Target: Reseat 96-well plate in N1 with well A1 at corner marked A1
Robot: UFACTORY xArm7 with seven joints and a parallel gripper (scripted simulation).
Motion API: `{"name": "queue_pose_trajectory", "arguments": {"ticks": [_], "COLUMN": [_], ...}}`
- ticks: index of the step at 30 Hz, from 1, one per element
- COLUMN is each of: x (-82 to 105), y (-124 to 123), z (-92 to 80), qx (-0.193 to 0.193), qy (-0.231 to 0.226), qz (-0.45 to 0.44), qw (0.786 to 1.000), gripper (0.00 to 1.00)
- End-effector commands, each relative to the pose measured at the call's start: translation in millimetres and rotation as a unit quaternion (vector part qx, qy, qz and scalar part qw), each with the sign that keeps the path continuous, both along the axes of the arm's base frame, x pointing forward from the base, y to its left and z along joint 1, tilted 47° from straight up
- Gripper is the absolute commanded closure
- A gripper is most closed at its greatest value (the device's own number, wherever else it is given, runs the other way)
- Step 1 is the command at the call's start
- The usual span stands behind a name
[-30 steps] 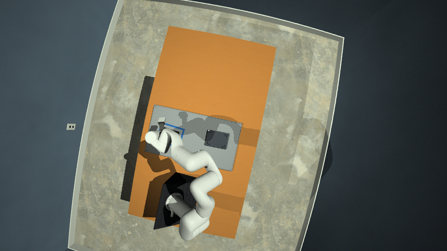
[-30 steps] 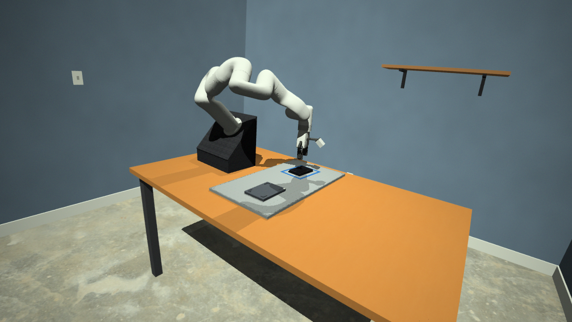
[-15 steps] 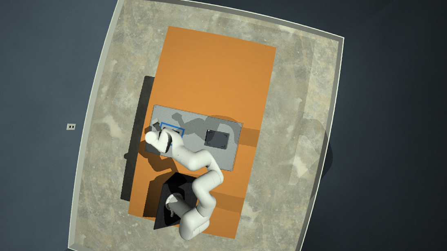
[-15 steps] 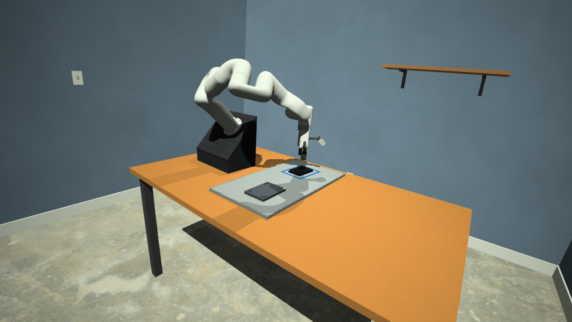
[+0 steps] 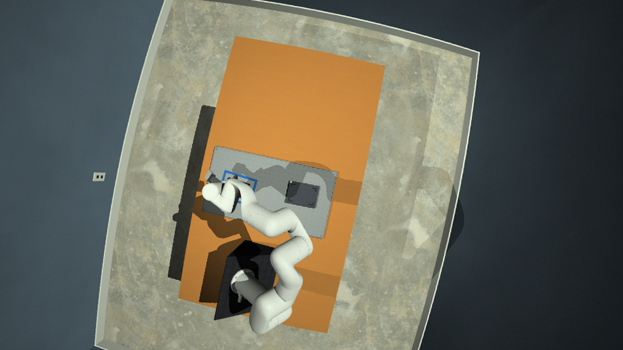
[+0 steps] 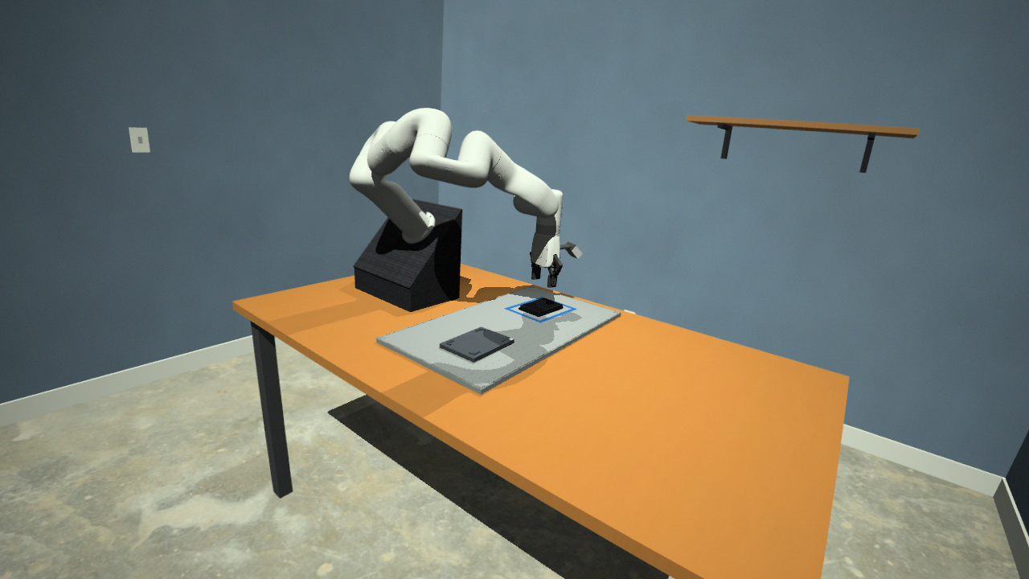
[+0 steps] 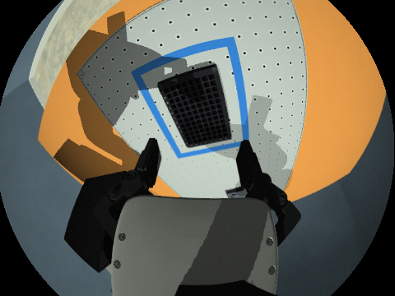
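Observation:
The black 96-well plate (image 6: 541,307) (image 7: 197,108) lies flat on the deck inside the blue taped outline B1 (image 5: 239,174) (image 6: 522,314) (image 7: 239,74), wells up. Its sides run roughly along the tape. I cannot tell which corner is cut off. The dark grey plate nest N1 (image 5: 302,194) (image 6: 476,342) holds no plate; its corner locators show, with a small light mark at one corner. My gripper (image 6: 543,281) (image 7: 198,148) is open and empty, pointing down above the plate, clear of it. In the top view, the arm hides the gripper and most of the plate.
The grey perforated deck (image 5: 223,157) (image 6: 403,338) (image 7: 271,62) carries the outline and the nest on an orange table (image 5: 305,101) (image 6: 683,403). The black arm base (image 6: 432,266) stands behind the deck. A wall shelf (image 6: 798,125) hangs far back. A small camera (image 6: 573,250) juts from the wrist.

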State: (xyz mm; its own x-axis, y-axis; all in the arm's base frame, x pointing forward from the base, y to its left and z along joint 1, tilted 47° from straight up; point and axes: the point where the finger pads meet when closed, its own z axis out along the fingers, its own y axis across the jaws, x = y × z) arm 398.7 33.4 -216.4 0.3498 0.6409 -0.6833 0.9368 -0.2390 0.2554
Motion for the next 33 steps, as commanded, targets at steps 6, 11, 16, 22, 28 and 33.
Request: {"name": "queue_pose_trajectory", "arguments": {"ticks": [6, 11, 16, 22, 28, 33], "x": [1.1, 1.1, 1.1, 1.1, 1.0, 1.0], "y": [3, 3, 3, 2, -6, -9], "z": [0.5, 0.5, 0.5, -0.6, -7.5, -10.9], "qx": [0.002, 0.002, 0.002, 0.002, 0.002, 0.002], "qy": [0.109, 0.11, 0.11, 0.111, 0.111, 0.111], "qz": [0.097, 0.098, 0.098, 0.098, 0.098, 0.098], "qw": [0.989, 0.989, 0.989, 0.989, 0.989, 0.989], "gripper": [0.0, 0.0, 0.0, 0.0, 0.0, 0.0]}}
